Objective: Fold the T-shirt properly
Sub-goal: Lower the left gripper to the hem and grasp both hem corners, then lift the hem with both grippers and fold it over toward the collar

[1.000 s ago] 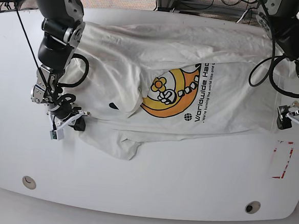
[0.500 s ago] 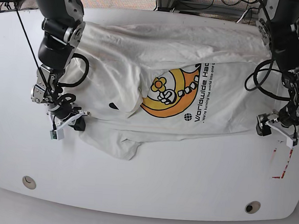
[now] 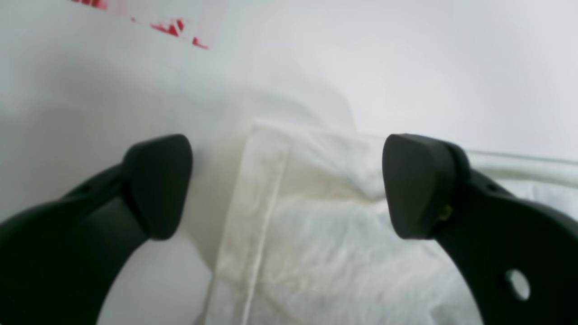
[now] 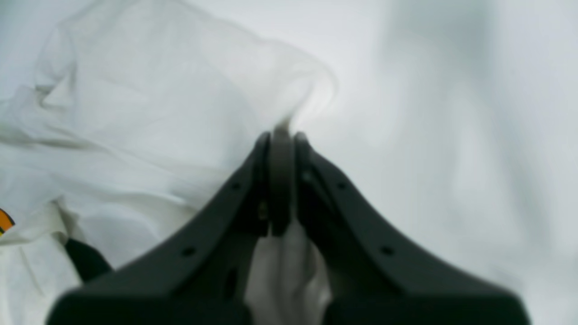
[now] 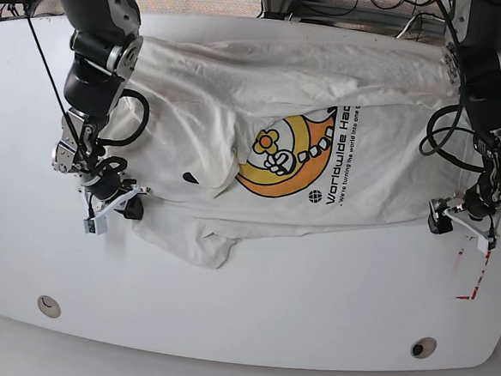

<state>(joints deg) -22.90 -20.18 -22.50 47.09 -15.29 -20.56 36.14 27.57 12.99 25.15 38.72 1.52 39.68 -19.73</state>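
The white T-shirt (image 5: pixel 264 111) lies spread and wrinkled across the table, its yellow-orange cartoon and black lettering (image 5: pixel 297 157) facing up. My right gripper (image 5: pixel 116 206), on the base view's left, is shut on the shirt's edge (image 4: pixel 289 122); a fold of white cloth sits between its fingers (image 4: pixel 253 180). My left gripper (image 5: pixel 454 221), on the base view's right, is open at the shirt's lower right corner. In the left wrist view its fingertips (image 3: pixel 158 180) straddle the hemmed corner (image 3: pixel 271 180), low over the cloth.
The round white table (image 5: pixel 251 300) has two metal grommets near the front edge (image 5: pixel 49 305) (image 5: pixel 422 347). A red-marked rectangle (image 5: pixel 475 271) is taped at the right. Cables hang at the back and loop by both arms.
My left gripper has moved in from the table's right edge to the shirt's lower right corner, and the arm has come down over it. The right gripper has kept still, shut on the cloth.
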